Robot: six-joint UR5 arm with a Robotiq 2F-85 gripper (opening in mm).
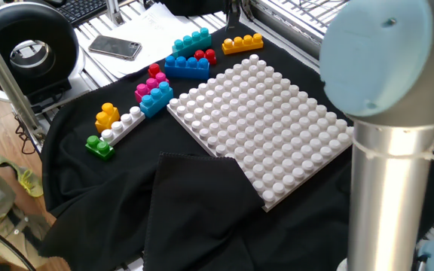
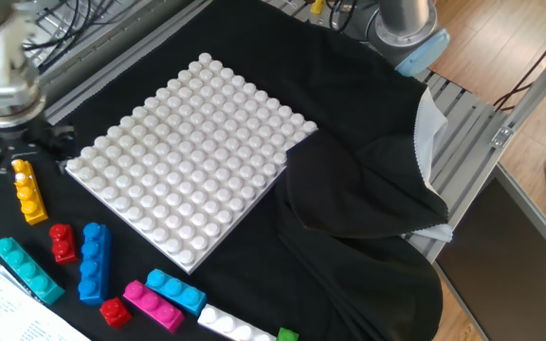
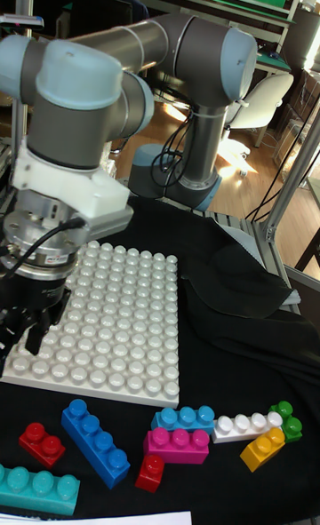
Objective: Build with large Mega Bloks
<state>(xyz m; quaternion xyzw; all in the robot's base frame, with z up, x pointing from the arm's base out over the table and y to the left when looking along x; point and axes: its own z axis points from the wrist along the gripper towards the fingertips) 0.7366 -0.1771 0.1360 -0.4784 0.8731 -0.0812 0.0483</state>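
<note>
Black cloth covers the table. Gripper, fingers spread and empty, hovers at far left over the orange-yellow brick; remaining Mega Bloks lie lower left beside the white baseplate.
</note>
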